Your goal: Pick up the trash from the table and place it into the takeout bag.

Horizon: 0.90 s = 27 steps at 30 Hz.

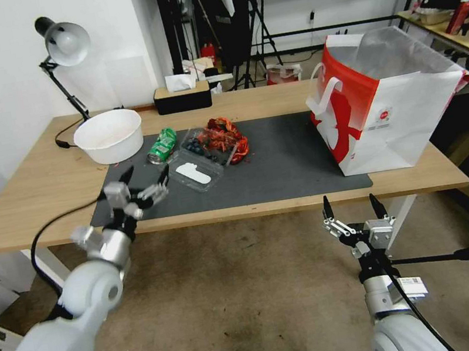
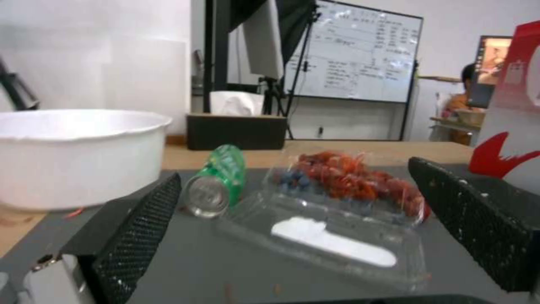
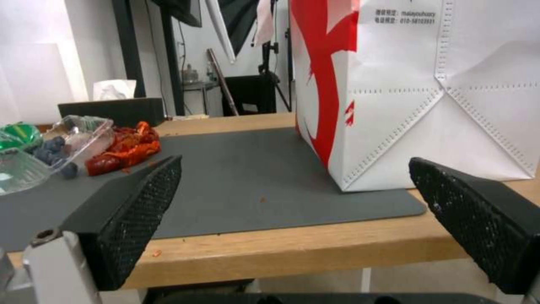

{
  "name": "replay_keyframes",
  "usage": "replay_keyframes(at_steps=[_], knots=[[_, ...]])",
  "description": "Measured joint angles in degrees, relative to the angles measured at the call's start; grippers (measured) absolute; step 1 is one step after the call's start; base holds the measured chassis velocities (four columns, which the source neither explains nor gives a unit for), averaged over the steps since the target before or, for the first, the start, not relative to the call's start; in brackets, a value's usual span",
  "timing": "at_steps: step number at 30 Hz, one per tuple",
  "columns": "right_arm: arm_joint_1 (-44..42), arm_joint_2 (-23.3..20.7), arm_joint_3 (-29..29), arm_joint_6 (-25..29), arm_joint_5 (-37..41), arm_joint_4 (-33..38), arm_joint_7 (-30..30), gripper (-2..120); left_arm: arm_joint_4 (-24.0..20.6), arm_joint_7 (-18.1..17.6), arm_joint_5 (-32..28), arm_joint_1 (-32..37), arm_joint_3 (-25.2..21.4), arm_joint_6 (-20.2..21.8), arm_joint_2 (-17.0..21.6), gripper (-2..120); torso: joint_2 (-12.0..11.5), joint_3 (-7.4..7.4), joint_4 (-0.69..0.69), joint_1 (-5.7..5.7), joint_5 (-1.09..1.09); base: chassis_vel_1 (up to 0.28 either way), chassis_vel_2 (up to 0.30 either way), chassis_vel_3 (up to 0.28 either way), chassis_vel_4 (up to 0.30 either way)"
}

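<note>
1. The wooden desk (image 1: 41,194) carries a grey mat (image 1: 280,162); the takeout bag (image 1: 390,109) stands on the mat's right end.
2. The left gripper (image 1: 146,180) hovers over the mat's left edge, spread wide and empty, near the clear clamshell (image 1: 200,166), green can (image 1: 161,145) and red shells (image 1: 228,135).
3. The right gripper (image 1: 353,210) waits below the desk's front edge, wide apart, holding nothing.

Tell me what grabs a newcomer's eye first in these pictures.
The big white and red takeout bag stands open on the table's right end, partly on the dark mat. Left of it lies a cluster of litter: red shells, a clear clamshell and a crushed green can. The left end effector hovers open near that cluster; the right end effector waits open below the table edge.
</note>
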Motion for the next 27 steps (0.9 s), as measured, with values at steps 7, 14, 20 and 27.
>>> replay_keyframes(at_steps=[7, 14, 20, 27], knots=[[-0.1, -0.1, 0.0, 0.2, 0.0, -0.2, 0.0, 100, -0.6, 1.1, 3.6, 7.2, -4.6, -2.3, -4.3, 100, 0.0, 0.00, 0.01, 0.01, 0.01, 0.000, 0.000, 0.000, 0.000], [-0.2, -0.2, 0.0, 0.4, 0.0, -0.3, 0.0, 100, -0.3, 1.9, 5.5, 11.6, -7.8, -4.9, -7.4, 100, 0.0, 0.00, 0.00, 0.01, 0.01, 0.000, 0.000, 0.000, 0.000], [-0.6, -0.2, 0.1, 0.7, 0.0, -0.3, 0.0, 100, 1.0, 3.1, 7.7, 16.0, -9.8, -8.5, -10.0, 100, 0.0, 0.00, 0.01, 0.00, 0.01, 0.000, 0.000, 0.000, 0.000], [-0.6, -0.2, 0.0, 0.8, 0.0, -0.3, 0.0, 100, 1.8, 3.7, 9.3, 17.2, -10.6, -10.1, -10.8, 100, 0.0, 0.00, 0.00, 0.01, 0.00, 0.000, 0.000, 0.000, 0.000]])
